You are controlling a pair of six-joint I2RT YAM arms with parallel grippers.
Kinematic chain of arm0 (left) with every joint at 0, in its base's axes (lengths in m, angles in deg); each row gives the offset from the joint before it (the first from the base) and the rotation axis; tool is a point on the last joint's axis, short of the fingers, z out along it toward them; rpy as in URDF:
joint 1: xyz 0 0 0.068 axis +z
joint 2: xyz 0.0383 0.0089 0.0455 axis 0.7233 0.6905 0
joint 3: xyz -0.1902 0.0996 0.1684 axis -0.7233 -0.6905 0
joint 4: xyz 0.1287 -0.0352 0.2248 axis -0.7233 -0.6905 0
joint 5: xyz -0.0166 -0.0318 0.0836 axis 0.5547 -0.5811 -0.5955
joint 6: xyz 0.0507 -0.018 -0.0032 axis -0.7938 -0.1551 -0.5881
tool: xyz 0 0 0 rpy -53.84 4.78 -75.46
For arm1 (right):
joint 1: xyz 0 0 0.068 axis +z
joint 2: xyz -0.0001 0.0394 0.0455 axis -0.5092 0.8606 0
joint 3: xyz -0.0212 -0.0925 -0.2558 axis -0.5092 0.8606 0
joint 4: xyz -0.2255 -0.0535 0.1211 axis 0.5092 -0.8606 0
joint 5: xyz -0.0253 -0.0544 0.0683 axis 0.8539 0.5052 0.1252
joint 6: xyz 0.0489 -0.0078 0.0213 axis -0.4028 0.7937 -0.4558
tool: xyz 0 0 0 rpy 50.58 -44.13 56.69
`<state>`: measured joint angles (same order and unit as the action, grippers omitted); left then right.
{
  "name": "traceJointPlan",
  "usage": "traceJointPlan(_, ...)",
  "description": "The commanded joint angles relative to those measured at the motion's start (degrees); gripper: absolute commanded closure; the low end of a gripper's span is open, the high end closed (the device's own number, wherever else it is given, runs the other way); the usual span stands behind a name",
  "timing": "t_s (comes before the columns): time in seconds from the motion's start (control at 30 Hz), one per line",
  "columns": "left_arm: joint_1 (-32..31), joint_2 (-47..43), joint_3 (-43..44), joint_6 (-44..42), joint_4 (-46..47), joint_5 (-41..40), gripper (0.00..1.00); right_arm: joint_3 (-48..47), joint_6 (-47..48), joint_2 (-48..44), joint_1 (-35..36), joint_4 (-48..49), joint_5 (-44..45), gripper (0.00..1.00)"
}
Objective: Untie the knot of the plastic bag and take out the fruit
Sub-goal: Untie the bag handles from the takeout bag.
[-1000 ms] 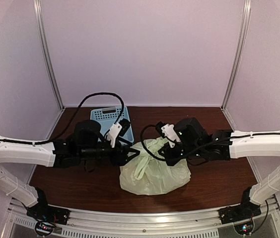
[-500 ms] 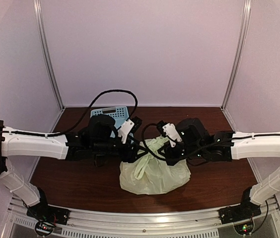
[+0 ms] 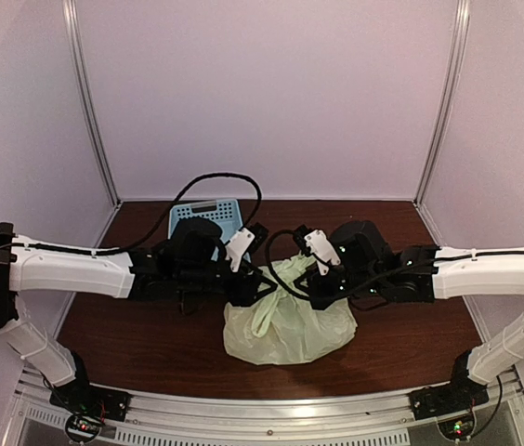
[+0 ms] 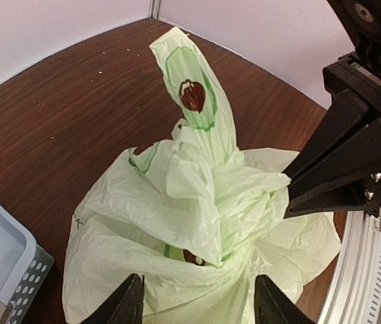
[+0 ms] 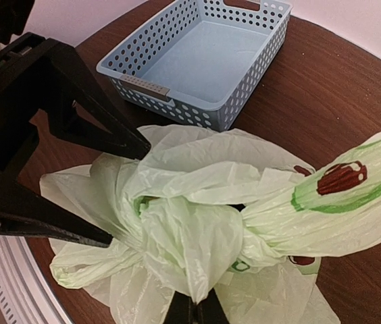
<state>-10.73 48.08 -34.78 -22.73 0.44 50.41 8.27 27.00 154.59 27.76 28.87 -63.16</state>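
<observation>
Light blue and perforated, the rectangular plastic basket [image 3: 208,216] sat on the dark brown wood-grain table [image 3: 141,339]. It lay at about eleven o'clock from the thin, crinkly, translucent pale yellow-green plastic bag [image 3: 290,327], which rested near the table's middle. The left gripper [image 3: 263,288] reached in from nine o'clock, its black jaws spread wide either side of the bag's gathered top, with nothing pinched between them. Between the two grippers sat the knot [image 5: 189,217], a twisted bunch of the bag's handles, not yet undone. One loose handle end [image 4: 192,84] bearing a dark red mark stuck out from it. The right gripper [image 3: 312,297] came in from three o'clock, its jaws clamped tight on a fold of the plastic bag at the knot. The fruit could not be made out through the plastic.
</observation>
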Motion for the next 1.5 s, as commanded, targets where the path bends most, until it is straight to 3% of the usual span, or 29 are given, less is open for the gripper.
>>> traceJointPlan(0.0,0.2,1.0,1.4,0.3,0.0,-1.1,0.47,0.5,-0.6,-0.9,-0.3,1.5,-0.9,1.0)
traceJointPlan(0.83,0.2,-0.4,0.6,1.1,-0.2,-1.8,1.0,1.2,-2.3,-1.3,-0.4,1.6,1.6,1.0)
traceJointPlan(1.47,1.8,-2.2,-1.7,3.3,0.4,-4.2,1.0,4.3,-4.5,-4.2,-3.0,2.0,2.1,1.0)
